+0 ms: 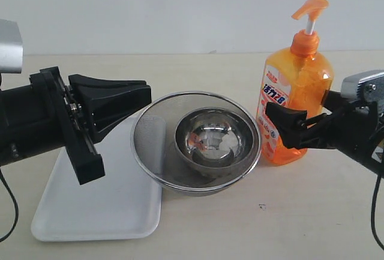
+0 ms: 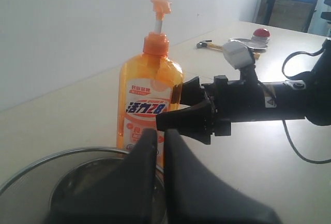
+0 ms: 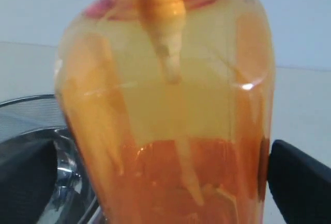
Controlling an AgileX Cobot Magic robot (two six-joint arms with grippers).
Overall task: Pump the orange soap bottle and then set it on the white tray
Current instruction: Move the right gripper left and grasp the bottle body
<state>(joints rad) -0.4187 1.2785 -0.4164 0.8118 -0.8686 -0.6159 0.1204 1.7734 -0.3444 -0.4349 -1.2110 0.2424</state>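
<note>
My left gripper (image 1: 146, 95), fingers pressed together, hangs above the white tray (image 1: 90, 212). Just right of the mesh bowl (image 1: 150, 152), the orange soap bottle (image 1: 303, 86) stands upright on the table (image 1: 240, 230), between my right gripper's (image 1: 297, 113) spread fingers.

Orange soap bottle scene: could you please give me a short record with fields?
bottle: orange soap bottle, upright on the table, right of the steel mesh bowl, off the white tray
pump head: raised, white stem showing
right gripper: open, jaws either side of the bottle
left gripper: shut, empty, over the tray
inner bowl: small steel bowl inside the mesh bowl
</note>
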